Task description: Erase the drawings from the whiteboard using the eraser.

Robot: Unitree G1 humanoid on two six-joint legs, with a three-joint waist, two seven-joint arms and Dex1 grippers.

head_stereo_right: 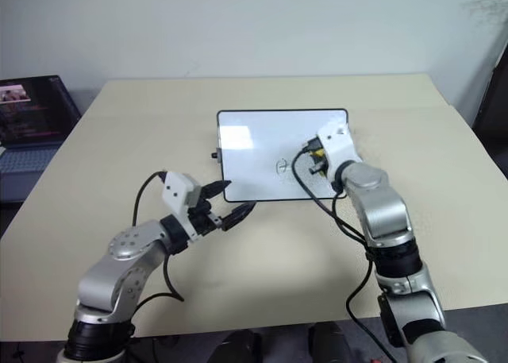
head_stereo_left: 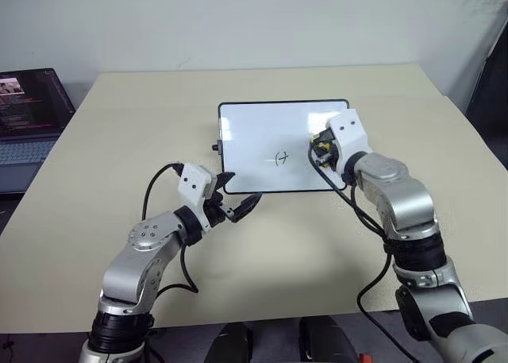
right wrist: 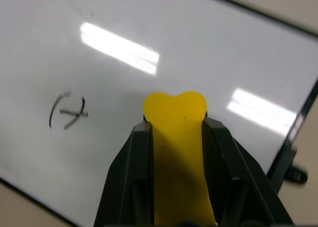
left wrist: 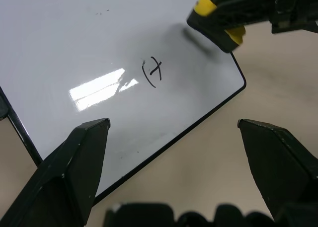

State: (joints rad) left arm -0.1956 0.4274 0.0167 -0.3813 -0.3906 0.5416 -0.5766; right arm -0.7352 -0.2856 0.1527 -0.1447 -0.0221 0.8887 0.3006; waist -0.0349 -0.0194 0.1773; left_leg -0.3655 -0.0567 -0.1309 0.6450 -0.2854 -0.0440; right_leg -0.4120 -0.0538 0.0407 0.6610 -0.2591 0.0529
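Note:
The whiteboard lies flat on the middle of the table, black-framed and glossy. One small black drawing sits near its near edge, also seen as the drawing. My right gripper hovers over the board's right part, shut on the yellow eraser, a short way to the right of the mark. The eraser shows its black underside facing the board. My left gripper is open with nothing between its fingers, just off the board's near-left corner.
The board rests on a beige table. An open laptop stands off the table's far left. Black cables hang from both wrists. The table's near edge runs close below my arms.

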